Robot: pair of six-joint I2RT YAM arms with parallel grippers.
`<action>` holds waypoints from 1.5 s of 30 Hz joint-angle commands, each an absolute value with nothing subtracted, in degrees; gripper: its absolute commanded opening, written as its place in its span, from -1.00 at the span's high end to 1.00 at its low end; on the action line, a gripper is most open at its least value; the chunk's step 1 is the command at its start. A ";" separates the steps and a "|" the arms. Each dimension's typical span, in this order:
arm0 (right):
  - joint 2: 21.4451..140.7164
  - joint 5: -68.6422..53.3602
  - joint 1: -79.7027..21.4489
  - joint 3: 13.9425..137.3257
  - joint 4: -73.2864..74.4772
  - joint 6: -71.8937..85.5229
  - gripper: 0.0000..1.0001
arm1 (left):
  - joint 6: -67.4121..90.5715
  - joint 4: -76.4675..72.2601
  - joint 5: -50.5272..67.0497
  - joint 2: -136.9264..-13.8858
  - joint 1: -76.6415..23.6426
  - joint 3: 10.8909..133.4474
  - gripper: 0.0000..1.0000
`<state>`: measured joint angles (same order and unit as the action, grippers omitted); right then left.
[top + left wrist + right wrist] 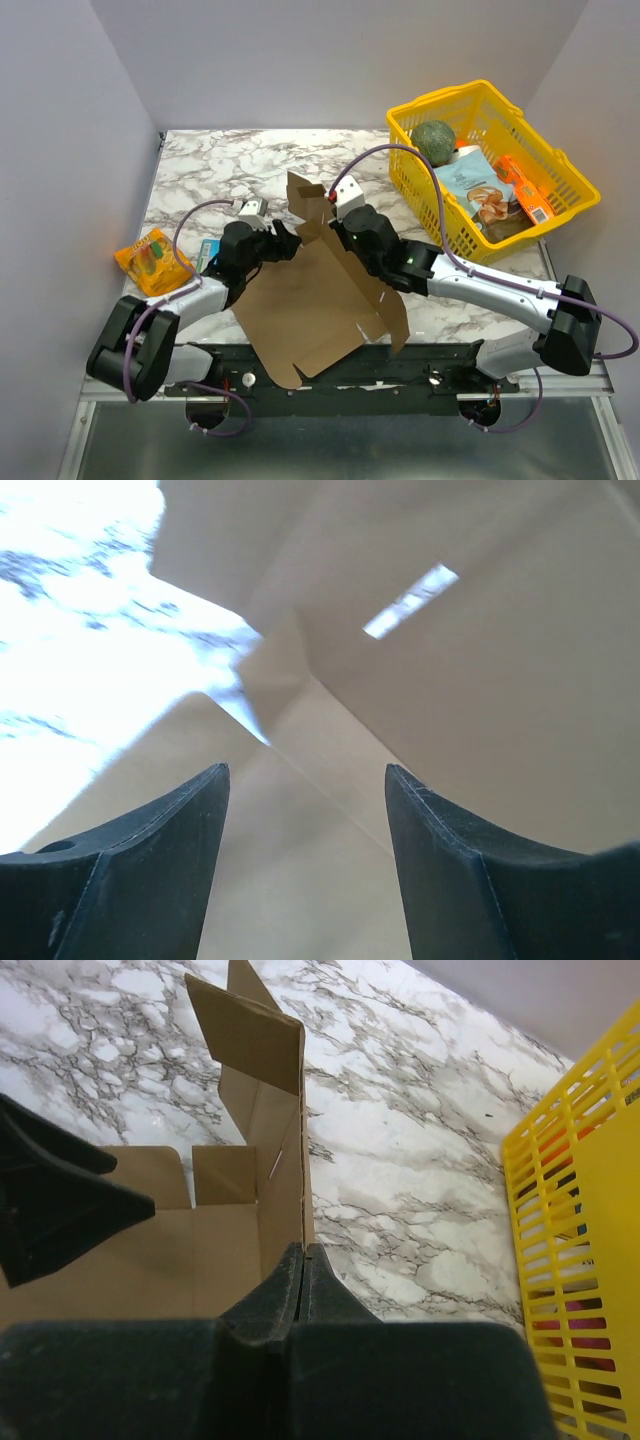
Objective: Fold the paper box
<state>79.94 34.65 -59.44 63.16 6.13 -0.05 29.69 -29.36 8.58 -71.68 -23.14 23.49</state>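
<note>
While the right fingers [303, 1265] were pressed together, they pinched the top edge of one side wall of the paper box [310, 300]. That wall stood up straight. The left fingers [282, 244] were spread apart with nothing between them. They pointed at the brown cardboard close in front of them, but I could not tell if they touched it.

The rest of the paper box lay mostly flat on the marble counter [220, 170], between the two arms. Its near corner stuck out past the front edge of the counter. At its far end a tall flap [303, 196] stood up too.

A yellow basket [560, 170] sat at the far right of the counter, apart from the paper box. Inside it were a round green thing [434, 138], a snack bag [478, 195] and an orange pack [525, 190]. On the left side lay an orange-yellow packet [152, 260], with a small blue-green carton [208, 252] just beside it, near the left arm.
</note>
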 commanded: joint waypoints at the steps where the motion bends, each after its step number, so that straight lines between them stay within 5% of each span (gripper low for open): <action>1: 81.04 32.43 -59.59 61.79 12.92 1.32 0.99 | 25.40 -33.92 13.61 -78.82 -20.22 28.46 -0.45; 21: 82.79 31.02 -59.59 62.84 13.36 1.67 0.99 | 23.03 -43.77 26.81 -96.68 -20.56 34.37 -0.17; 33: 82.53 30.06 -59.50 63.02 13.80 2.02 0.99 | 21.80 -39.02 19.25 -94.13 -17.49 36.12 -0.55; 45: 83.85 29.88 -59.59 64.16 14.68 1.93 0.99 | 21.01 -38.60 23.74 -100.28 -19.16 40.43 -0.53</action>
